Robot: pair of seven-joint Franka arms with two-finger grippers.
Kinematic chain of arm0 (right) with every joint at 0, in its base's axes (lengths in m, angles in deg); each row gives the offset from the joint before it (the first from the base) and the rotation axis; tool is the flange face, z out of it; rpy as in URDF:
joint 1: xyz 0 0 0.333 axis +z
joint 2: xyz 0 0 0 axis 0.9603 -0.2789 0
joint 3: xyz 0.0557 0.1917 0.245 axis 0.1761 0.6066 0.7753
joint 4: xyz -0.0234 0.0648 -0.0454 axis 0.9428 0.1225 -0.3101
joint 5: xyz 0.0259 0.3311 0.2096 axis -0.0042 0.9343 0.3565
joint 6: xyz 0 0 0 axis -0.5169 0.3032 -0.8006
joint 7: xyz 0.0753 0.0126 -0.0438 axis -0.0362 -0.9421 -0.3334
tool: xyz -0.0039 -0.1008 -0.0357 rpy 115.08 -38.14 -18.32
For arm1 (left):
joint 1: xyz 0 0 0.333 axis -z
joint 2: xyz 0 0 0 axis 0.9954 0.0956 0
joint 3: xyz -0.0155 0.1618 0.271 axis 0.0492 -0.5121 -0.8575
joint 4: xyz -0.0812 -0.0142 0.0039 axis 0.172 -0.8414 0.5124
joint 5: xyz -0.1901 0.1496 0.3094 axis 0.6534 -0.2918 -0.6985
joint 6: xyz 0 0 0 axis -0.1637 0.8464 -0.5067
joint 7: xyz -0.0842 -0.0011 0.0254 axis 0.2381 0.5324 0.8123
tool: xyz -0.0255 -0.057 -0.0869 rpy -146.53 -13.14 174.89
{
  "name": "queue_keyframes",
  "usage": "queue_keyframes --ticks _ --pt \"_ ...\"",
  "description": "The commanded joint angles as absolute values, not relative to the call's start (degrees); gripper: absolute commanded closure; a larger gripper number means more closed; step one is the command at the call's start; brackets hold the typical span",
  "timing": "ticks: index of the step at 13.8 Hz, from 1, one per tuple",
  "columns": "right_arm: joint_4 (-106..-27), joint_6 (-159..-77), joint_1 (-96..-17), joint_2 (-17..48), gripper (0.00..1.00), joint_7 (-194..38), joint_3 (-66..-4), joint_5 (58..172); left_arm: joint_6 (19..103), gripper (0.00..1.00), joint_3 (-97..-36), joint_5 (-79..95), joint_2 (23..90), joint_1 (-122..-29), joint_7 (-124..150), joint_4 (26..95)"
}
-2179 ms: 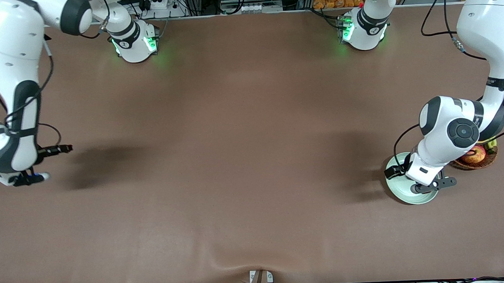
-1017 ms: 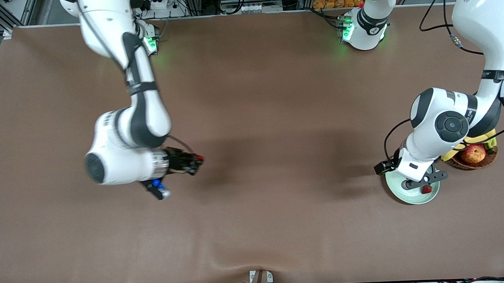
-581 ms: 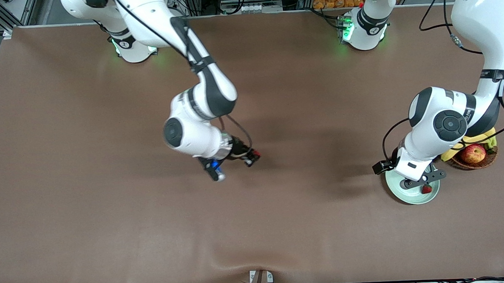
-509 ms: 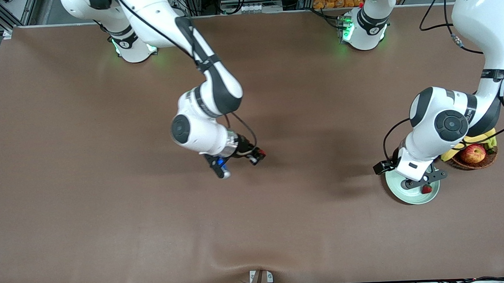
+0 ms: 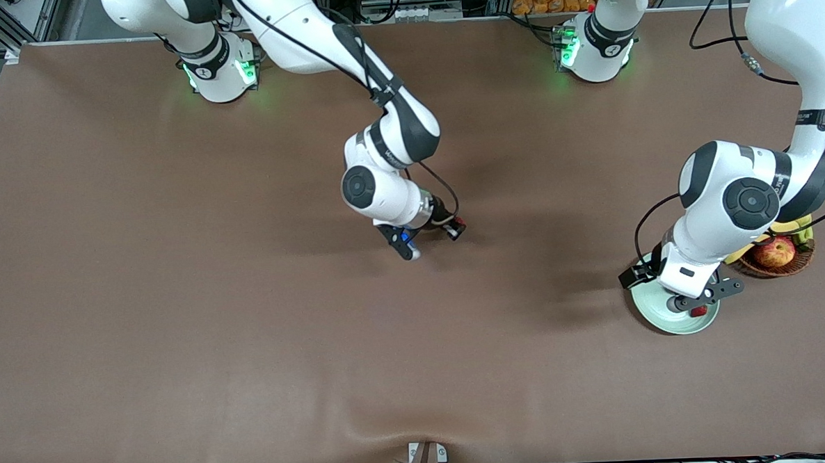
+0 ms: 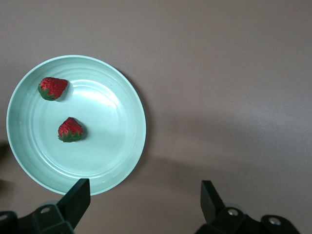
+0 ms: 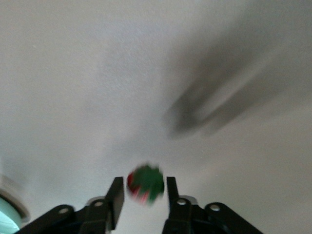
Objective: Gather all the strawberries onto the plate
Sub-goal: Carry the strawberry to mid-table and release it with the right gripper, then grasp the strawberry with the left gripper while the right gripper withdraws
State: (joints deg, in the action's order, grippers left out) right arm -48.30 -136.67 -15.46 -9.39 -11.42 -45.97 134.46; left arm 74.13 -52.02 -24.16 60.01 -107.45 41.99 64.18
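Two strawberries (image 6: 70, 129) lie apart in plate (image 6: 122, 146) at left arm's end of table (image 5: 179, 304). Third strawberry (image 7: 145, 184) sits between narrowly parted fingers of right gripper (image 5: 454, 230), over table middle. Left gripper (image 6: 144, 202) spread wide over plate rim.

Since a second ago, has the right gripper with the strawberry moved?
Yes. The right gripper has carried its strawberry along the table toward the left arm's end, closer to the plate, with bare table still between them.

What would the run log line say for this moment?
plate: two strawberries | left pincer: open, over plate | right pincer: third strawberry, over table
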Motion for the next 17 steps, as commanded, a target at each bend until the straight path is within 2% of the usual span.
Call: queue_keyframes --ticks 1,4,8,11,13,17 --pt "-48.1 -136.4 -15.6 -9.6 0.00 -10.9 -46.6 132.5 73.5 0.00 -51.4 -23.3 59.1 -108.1 41.7 64.8" --pt "-47.8 -133.6 -17.3 -8.2 0.00 -11.3 -47.9 130.7 73.5 0.00 -51.4 -23.3 59.4 -107.7 42.1 64.9" --pt "-40.7 -116.6 -22.7 -7.8 0.00 -12.0 -54.4 128.1 73.5 0.00 -51.3 -23.3 59.4 -106.9 42.4 64.9" --pt "-38.5 -108.4 -27.3 -7.5 0.00 -19.8 -57.6 128.1 73.5 0.00 -49.6 -22.7 60.1 -104.3 46.4 64.9" --pt "-38.5 -103.4 -29.7 -6.3 0.00 -27.7 -60.1 128.0 73.5 0.00 -49.3 -22.7 60.6 -100.6 50.1 64.9" --pt "-38.9 -92.9 -30.0 -6.0 0.00 -43.1 -70.2 128.0 73.5 0.00 -49.4 -22.7 62.7 -90.5 63.8 64.2"
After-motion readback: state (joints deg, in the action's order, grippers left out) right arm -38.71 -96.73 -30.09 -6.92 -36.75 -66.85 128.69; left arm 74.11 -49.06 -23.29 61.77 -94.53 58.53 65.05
